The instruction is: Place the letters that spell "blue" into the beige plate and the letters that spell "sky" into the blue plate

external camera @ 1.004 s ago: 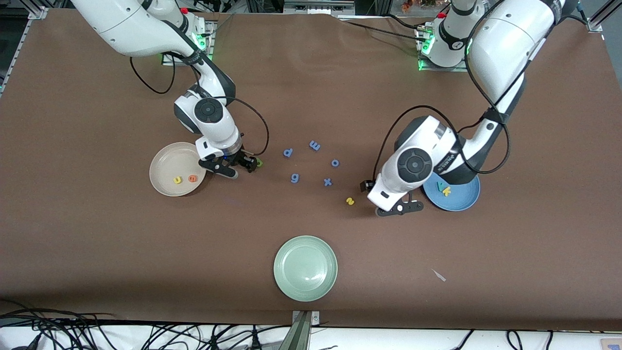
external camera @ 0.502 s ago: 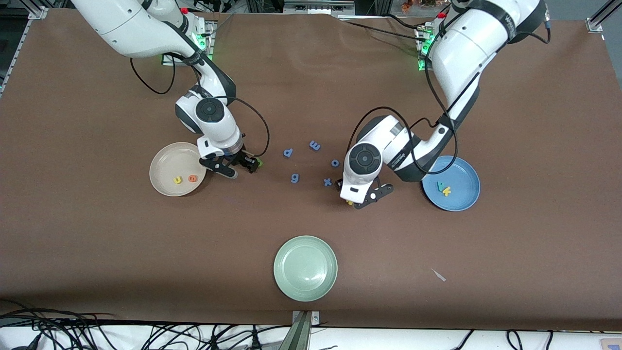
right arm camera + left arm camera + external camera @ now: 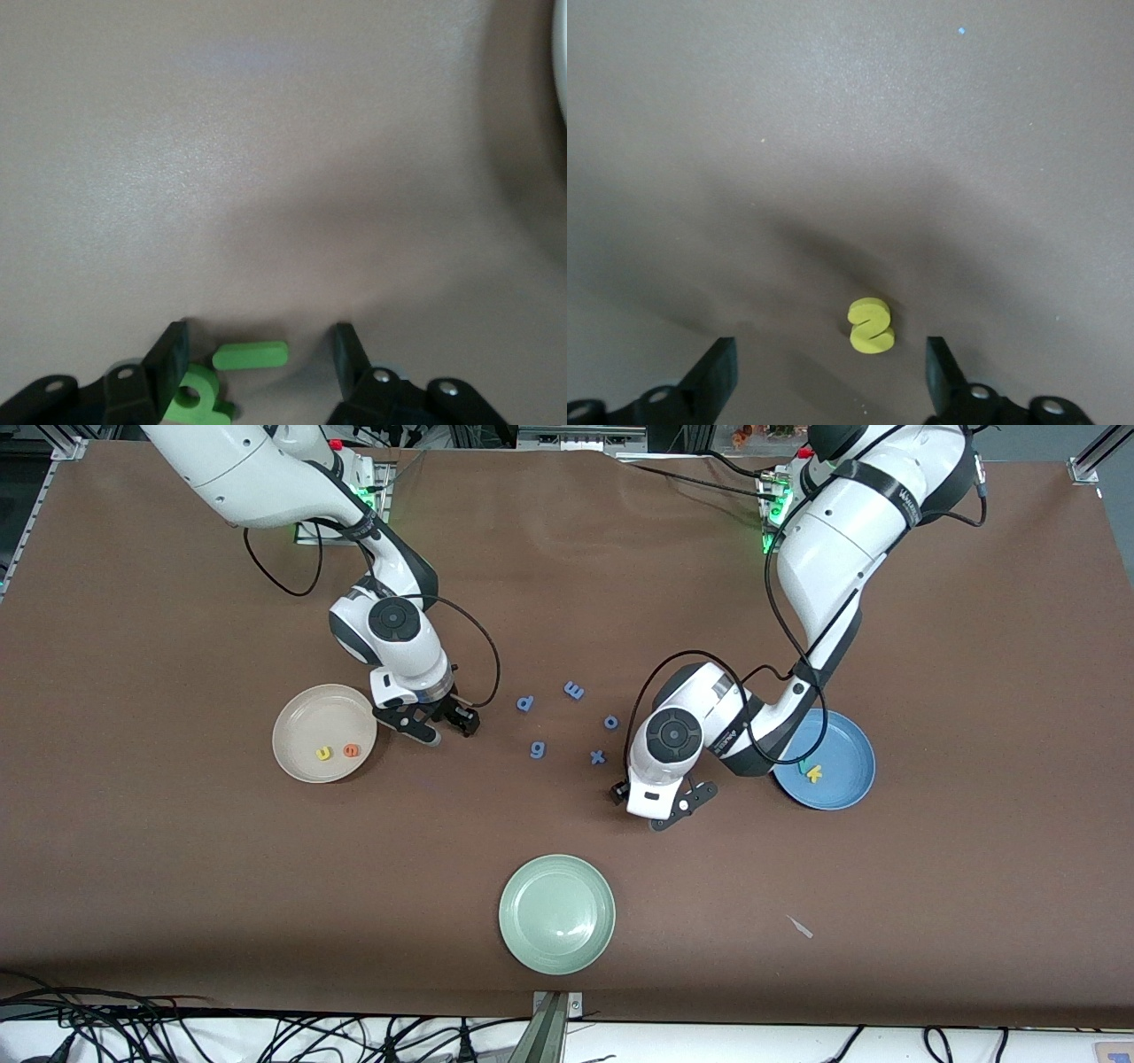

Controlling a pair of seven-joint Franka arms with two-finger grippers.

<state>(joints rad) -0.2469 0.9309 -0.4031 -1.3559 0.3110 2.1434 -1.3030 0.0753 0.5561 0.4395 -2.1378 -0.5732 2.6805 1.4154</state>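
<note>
Brown table [image 3: 177,850]: bears three plates, loose foam letters and both arms.
Left gripper [image 3: 831,376]: low over the table, jaws wide apart, nothing held.
s [image 3: 871,325]: yellow, flat on the table between the left fingers, touching neither.
Right gripper [image 3: 257,367]: down at the table just beside the beige plate, jaws apart, no grip.
l [image 3: 251,355]: light green, flat between the right fingers.
b [image 3: 197,396]: green, against one right finger [image 3: 168,361], beside the l.
Beige plate [image 3: 301,717]: holds u [image 3: 323,754] and e [image 3: 352,750].
Blue plate [image 3: 846,766]: partly under the left arm; k [image 3: 814,773] inside, y mostly hidden.
Blue letters [image 3: 567,722]: scattered between the two grippers.
Green plate [image 3: 556,913]: nearest the camera, apart from both.
</note>
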